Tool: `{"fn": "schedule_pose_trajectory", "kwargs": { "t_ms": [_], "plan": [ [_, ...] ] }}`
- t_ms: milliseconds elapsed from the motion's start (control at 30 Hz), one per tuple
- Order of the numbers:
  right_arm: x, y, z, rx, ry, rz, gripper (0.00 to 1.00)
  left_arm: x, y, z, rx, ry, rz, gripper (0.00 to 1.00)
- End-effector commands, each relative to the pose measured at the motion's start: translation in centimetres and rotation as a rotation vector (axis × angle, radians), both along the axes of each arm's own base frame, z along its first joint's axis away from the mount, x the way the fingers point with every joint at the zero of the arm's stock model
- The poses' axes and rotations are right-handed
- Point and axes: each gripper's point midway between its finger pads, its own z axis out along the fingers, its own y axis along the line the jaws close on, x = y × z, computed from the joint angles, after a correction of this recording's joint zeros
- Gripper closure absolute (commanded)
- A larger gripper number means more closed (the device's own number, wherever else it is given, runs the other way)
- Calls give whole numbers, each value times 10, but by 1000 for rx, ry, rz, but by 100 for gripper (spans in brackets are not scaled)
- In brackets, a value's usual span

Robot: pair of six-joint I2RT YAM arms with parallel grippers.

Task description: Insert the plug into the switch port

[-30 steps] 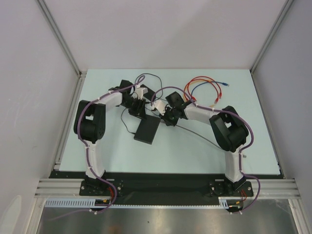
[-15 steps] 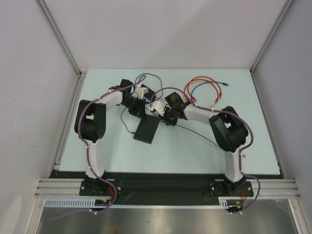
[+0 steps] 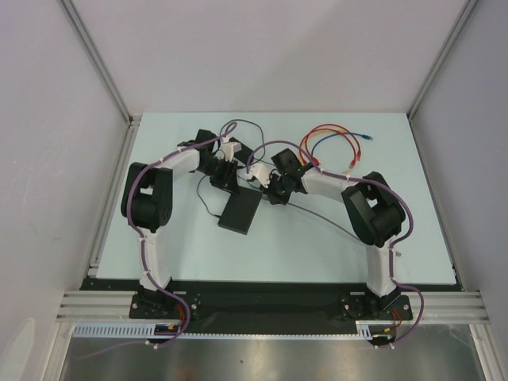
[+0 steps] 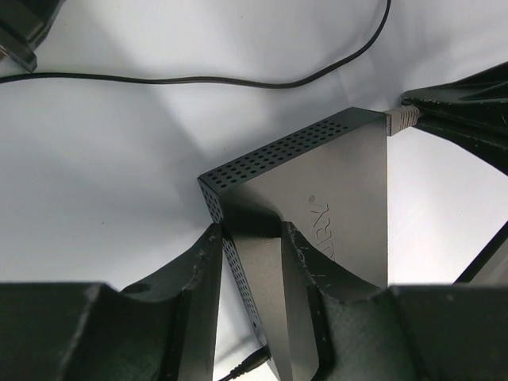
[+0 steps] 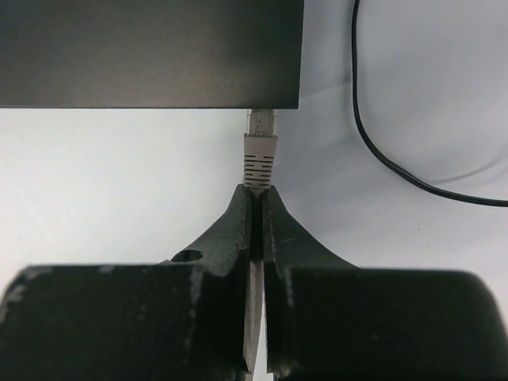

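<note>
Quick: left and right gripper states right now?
Left gripper: partly open, fingertips at a corner of the black switch box.
Right gripper: closed, holding the grey plug by its rear end.

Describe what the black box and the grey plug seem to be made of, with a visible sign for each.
Black box: probably metal or hard plastic, matte with a soft sheen; its side shows rows of punched holes.
Plug: likely moulded plastic, pale grey, with a ribbed boot and clearer tip.
</note>
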Motion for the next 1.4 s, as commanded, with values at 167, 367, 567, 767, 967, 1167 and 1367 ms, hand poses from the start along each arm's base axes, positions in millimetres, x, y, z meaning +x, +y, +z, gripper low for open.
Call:
{"fn": "schedule_pose_trajectory", "kwargs": {
  "t_ms": [167,367,567,767,967,1167,1367],
  "plan": [
    [-3,30,19,164,-24,124,100,-13,-34,50,-245,-23,15,54],
    [-3,35,16,205,32,44,100,-7,-16,88,-236,-263,112,46],
    [-3,35,8,202,71,-14,100,-20,-9,100,-85,-401,96,41],
    [-6,32,4,199,104,-44,100,-35,-12,83,-55,-373,82,41],
    [-7,24,1,218,166,-81,100,-59,-16,73,3,-503,88,38],
    [-13,28,-2,228,212,-87,100,-70,-34,50,143,-554,52,36],
    [-18,25,-2,224,223,-75,100,-56,-28,32,301,-569,84,39]
  ]
}}
